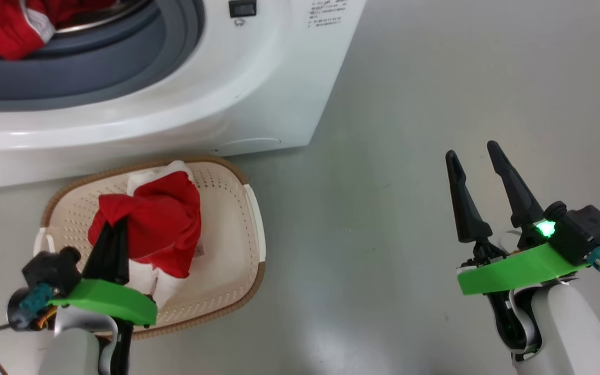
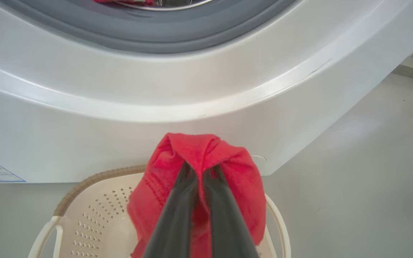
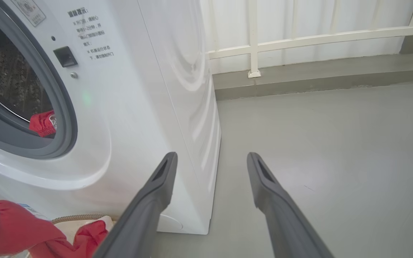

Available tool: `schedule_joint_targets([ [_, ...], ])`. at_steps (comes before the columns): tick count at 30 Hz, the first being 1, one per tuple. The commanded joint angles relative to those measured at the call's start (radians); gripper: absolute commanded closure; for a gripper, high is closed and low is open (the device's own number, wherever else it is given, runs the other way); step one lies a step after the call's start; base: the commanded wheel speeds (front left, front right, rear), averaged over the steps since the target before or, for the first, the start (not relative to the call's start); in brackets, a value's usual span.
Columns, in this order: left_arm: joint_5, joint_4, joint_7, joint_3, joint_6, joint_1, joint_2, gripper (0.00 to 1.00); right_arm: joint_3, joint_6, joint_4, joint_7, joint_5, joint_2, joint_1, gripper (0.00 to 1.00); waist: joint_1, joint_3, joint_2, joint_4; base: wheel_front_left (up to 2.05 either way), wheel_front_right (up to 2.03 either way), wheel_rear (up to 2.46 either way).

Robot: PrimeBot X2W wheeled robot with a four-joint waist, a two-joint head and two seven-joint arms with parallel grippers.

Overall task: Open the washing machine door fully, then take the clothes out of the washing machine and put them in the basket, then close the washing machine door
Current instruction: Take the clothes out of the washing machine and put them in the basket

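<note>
At seven o'clock, the left gripper (image 1: 115, 225) is clenched on a red garment (image 1: 164, 224) over the basket (image 1: 227, 260). At four o'clock, the right gripper (image 1: 472, 151) is spread wide and empty above the floor (image 1: 383, 234). At eleven o'clock stands the washer (image 1: 279, 78), with more red cloth (image 1: 8, 31) at its opening.

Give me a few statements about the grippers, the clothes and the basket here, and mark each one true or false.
1. The left gripper is shut on a red garment over the basket. True.
2. The right gripper holds a white towel. False: it is open and empty, above the floor.
3. The washing machine is empty inside. False: a second red garment lies in its opening.
4. The basket stands on the floor right in front of the washing machine. True.
</note>
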Motion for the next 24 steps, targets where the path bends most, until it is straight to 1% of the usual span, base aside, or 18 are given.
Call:
schedule_joint_targets([
  [1,0.012,-0.003,-0.005,0.022,-0.006,-0.015,0.033,1.0,0.021,0.006,-0.028,-0.006,0.007,0.002,-0.01,0.0,0.0,0.035,0.0,-0.015,0.0,0.0,0.0],
  [10,0.047,0.245,-0.005,-0.047,-0.006,-0.16,0.078,1.0,0.027,0.006,-0.051,-0.006,0.024,0.002,-0.051,0.0,0.0,0.152,0.0,-0.038,0.0,0.0,0.0],
  [16,0.054,0.361,-0.005,-0.084,-0.006,-0.26,0.104,1.0,0.036,0.006,-0.065,-0.006,0.024,0.002,-0.087,0.0,0.0,0.235,0.0,-0.051,0.0,0.0,0.0],
  [24,0.055,0.498,-0.005,-0.123,-0.006,-0.37,0.126,1.0,0.031,0.006,-0.088,-0.006,0.021,0.002,-0.114,0.0,0.0,0.313,0.0,-0.061,0.0,0.0,0.0],
])
